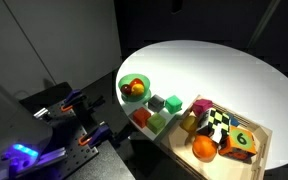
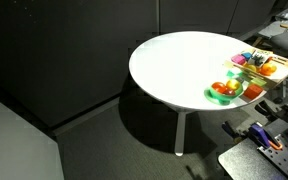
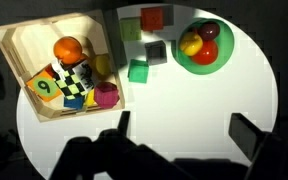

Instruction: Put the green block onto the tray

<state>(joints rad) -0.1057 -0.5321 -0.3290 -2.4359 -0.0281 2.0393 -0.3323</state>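
The green block (image 3: pixel 137 71) sits on the white round table between the tray and the bowl; it also shows in an exterior view (image 1: pixel 172 104). The light-wood tray (image 3: pixel 12 45) lies at the left of the wrist view and holds an orange, a checkered block, an orange numbered block and small toys; both exterior views show it (image 1: pixel 265 135) (image 2: pixel 284 66). My gripper (image 3: pixel 184 135) is open and empty. It hangs above bare table, well short of the green block.
A grey cube (image 3: pixel 155 51), a lime cube (image 3: pixel 130 30) and a red block (image 3: pixel 153 17) stand close to the green block. A round green bowl (image 3: pixel 224 60) with fruit sits to the right. The table edge curves close by on the right (image 3: pixel 269 90).
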